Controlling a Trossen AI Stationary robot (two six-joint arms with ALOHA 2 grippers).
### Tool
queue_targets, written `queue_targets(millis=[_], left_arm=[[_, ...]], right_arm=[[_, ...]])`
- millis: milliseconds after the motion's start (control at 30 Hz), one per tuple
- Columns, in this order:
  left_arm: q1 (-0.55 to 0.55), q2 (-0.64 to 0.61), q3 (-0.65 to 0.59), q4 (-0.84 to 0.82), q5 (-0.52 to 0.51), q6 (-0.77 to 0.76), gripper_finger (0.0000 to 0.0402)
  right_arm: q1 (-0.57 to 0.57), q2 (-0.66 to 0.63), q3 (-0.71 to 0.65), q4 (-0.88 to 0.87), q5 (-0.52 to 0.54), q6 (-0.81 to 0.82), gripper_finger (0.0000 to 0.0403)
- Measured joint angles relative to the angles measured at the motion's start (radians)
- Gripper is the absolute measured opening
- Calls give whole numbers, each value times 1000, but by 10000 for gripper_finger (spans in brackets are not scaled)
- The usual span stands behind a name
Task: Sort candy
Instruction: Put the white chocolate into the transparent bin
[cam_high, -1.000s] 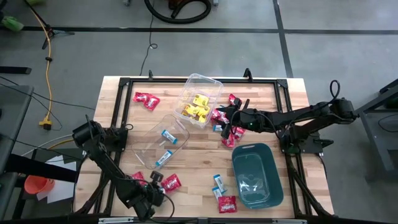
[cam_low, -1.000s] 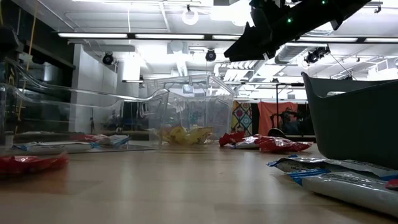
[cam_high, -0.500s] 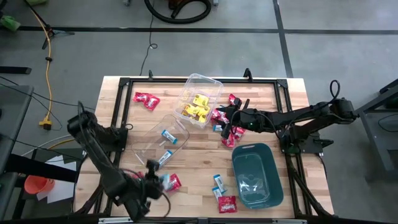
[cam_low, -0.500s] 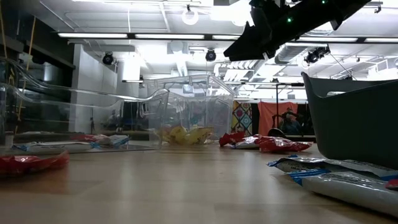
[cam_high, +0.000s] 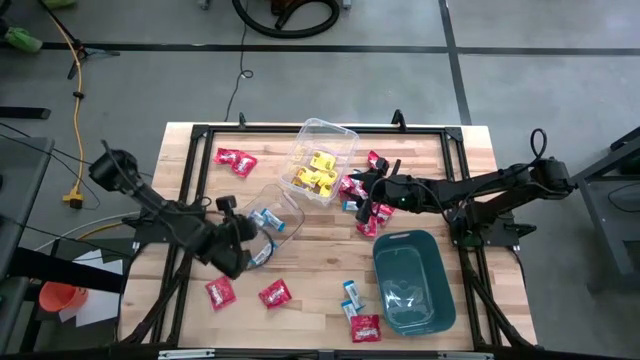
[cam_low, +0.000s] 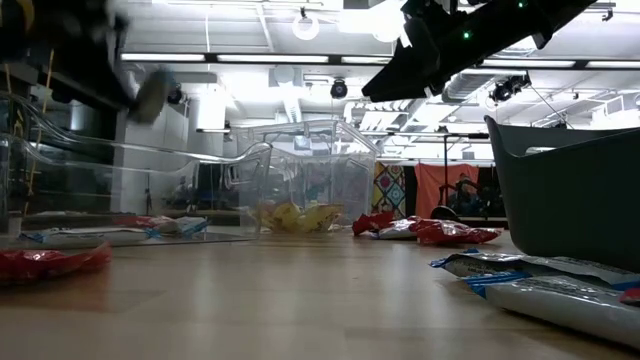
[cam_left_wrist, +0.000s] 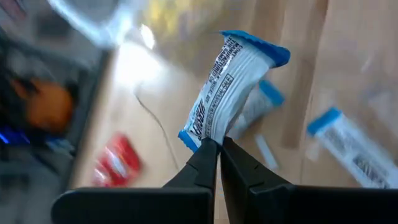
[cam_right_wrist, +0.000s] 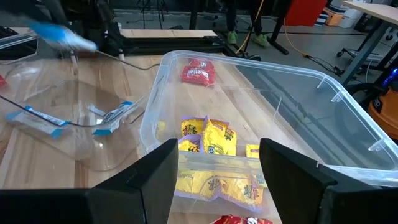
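Note:
My left gripper is over the near end of a clear tub that holds blue-and-white candy, and is shut on a blue-and-white packet. My right gripper is open and empty. It hovers beside a second clear tub holding yellow candy, above a pile of red packets. Red packets and blue-and-white packets lie flat on the wooden table. My left gripper pinches one end of the packet between its two fingertips. The rest of the packet sticks out past the fingers, lifted clear of the table and the tub.
A teal bin stands at the near right. More red packets lie at the far left and near the front edge. A black frame runs around the table's edge.
My left gripper has gone from the table's near edge toward the far side and risen, reaching the tub of blue-and-white candy. The two red packets at the near left now lie uncovered.

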Motion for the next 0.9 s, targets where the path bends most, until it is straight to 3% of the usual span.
queue_targets(millis=[200,533,700,800,900], left_arm=[[76,-21,-105,187,158,92,16],[103,-17,0,218,252,151,122],[101,-17,81,220,315,151,151],[82,-17,105,266,299,159,154],[50,-17,88,375,166,245,154]], right_arm=[[0,0,0,0,0,-1,222],[0,0,0,-47,-1,15,222],[0,0,0,-73,-17,63,222],[0,-4,0,-27,-110,91,222],[0,-12,1,58,-243,160,222]])
